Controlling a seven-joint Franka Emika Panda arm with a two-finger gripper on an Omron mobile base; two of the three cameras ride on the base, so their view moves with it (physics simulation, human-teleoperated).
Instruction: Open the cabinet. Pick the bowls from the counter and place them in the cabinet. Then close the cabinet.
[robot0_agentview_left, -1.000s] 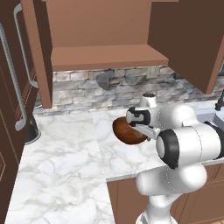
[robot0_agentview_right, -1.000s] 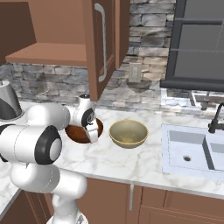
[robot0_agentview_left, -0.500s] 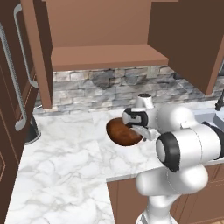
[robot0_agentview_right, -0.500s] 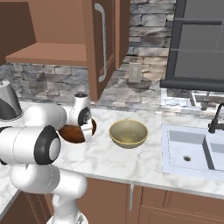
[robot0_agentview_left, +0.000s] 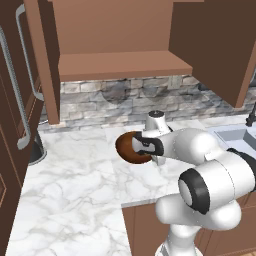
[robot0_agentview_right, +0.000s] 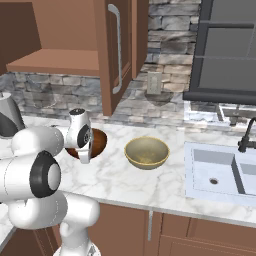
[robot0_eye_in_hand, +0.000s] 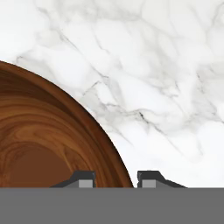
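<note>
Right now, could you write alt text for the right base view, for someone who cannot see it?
A white robot arm's gripper straddles the rim of a glossy dark reddish-brown wooden bowl on a white marble counter. A pale beige round bowl sits apart to its right, then a sink. Above, the reddish-brown wooden cabinet stands open.

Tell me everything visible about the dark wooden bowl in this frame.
The dark wooden bowl is round, glossy reddish-brown, with ring-like grain inside and nothing in it. The gripper straddles its rim, one fingertip inside, one outside. In the left base view it looks tipped, its rounded underside facing left, seemingly raised off the white marble counter, though contact underneath cannot be told. It sits left of the pale beige bowl, apart from it, below the open cabinet.
</note>
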